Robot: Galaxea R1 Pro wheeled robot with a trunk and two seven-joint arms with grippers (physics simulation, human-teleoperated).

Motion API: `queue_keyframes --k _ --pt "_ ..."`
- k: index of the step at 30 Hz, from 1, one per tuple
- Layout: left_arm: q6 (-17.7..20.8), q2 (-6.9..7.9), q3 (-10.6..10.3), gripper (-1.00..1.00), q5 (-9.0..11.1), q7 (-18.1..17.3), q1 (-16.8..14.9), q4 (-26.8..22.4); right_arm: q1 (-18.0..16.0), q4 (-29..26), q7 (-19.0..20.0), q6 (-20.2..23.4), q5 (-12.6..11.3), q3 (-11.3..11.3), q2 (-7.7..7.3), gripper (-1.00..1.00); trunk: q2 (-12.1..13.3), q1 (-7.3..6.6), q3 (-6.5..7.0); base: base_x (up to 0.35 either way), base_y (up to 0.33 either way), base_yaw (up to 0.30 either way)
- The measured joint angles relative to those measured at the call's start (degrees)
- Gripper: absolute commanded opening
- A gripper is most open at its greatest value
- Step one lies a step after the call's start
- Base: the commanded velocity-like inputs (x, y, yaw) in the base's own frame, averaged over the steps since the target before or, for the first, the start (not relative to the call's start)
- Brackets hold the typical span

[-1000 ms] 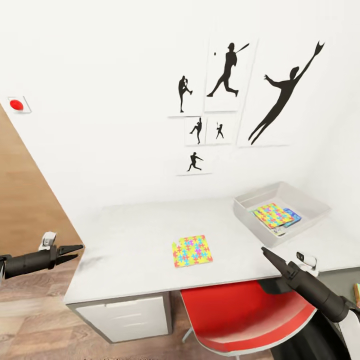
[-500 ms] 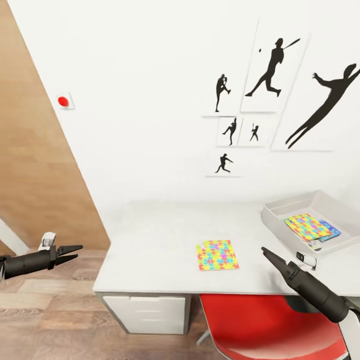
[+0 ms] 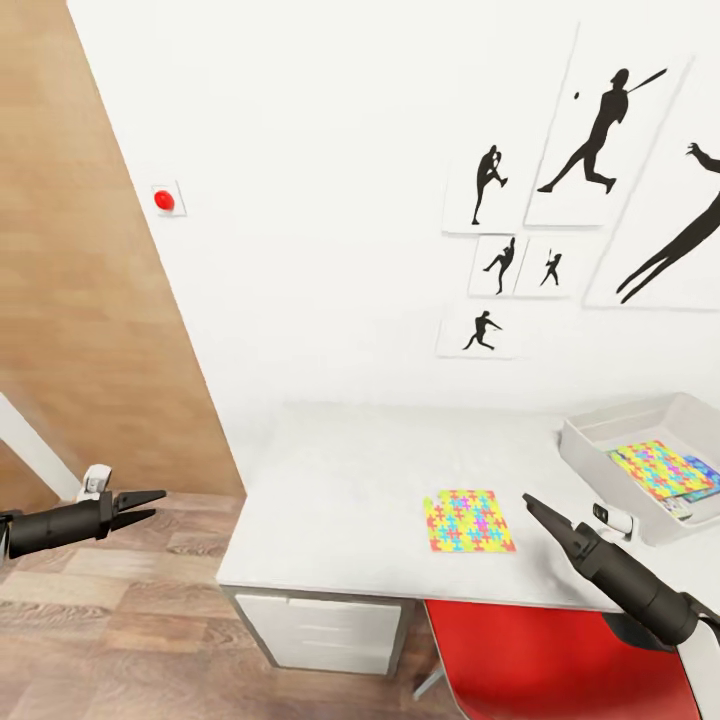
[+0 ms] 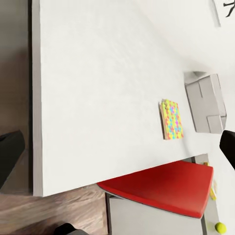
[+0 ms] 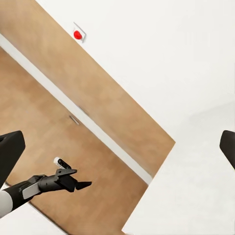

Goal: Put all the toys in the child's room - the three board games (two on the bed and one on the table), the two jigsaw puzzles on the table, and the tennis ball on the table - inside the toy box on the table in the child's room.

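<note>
On the white-grey table (image 3: 340, 470), a jigsaw puzzle (image 3: 469, 520) lies flat near the front edge; the left wrist view shows it too (image 4: 171, 119). The light-grey toy box (image 3: 610, 432) stands at the table's right end. Inside it, another jigsaw puzzle (image 3: 660, 468) rests on a blue-edged board game (image 3: 703, 472). My right gripper (image 3: 530, 503) hovers open just right of the loose puzzle, empty. My left gripper (image 3: 152, 503) hangs open over the wood floor, left of the table. A tennis ball (image 4: 221, 227) lies on a grey surface beyond the chair.
A red chair (image 3: 550, 660) is pushed under the table's front edge, with white drawers (image 3: 330, 630) to its left. A brown wooden door (image 3: 90, 300) and floor (image 3: 110, 640) fill the left. Baseball silhouettes (image 3: 590, 140) and a red button (image 3: 164, 200) are on the wall.
The camera has turned left, so the table, puzzle and toy box have slid to the right of the picture and more door shows. Both grippers stay open and empty.
</note>
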Motion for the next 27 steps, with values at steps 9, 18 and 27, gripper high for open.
queue_keyframes --k 9,18,27 --pt "-0.1 -0.02 0.0 1.0 0.0 0.0 0.0 0.0 0.0 0.0 0.1 0.0 0.0 0.0 0.0 1.0 0.0 -0.01 -0.01 0.168 0.051 0.002" --pt "-0.1 -0.05 0.0 1.0 0.0 0.0 0.0 0.0 0.0 0.0 0.1 0.0 -0.1 0.0 0.0 1.0 0.0 0.01 -0.01 0.089 0.024 -0.019" --pt "-0.1 -0.07 0.0 1.0 0.0 0.0 0.3 0.0 0.0 0.0 0.1 0.0 -0.1 0.0 0.0 1.0 0.0 0.02 -0.01 0.01 0.003 -0.033"
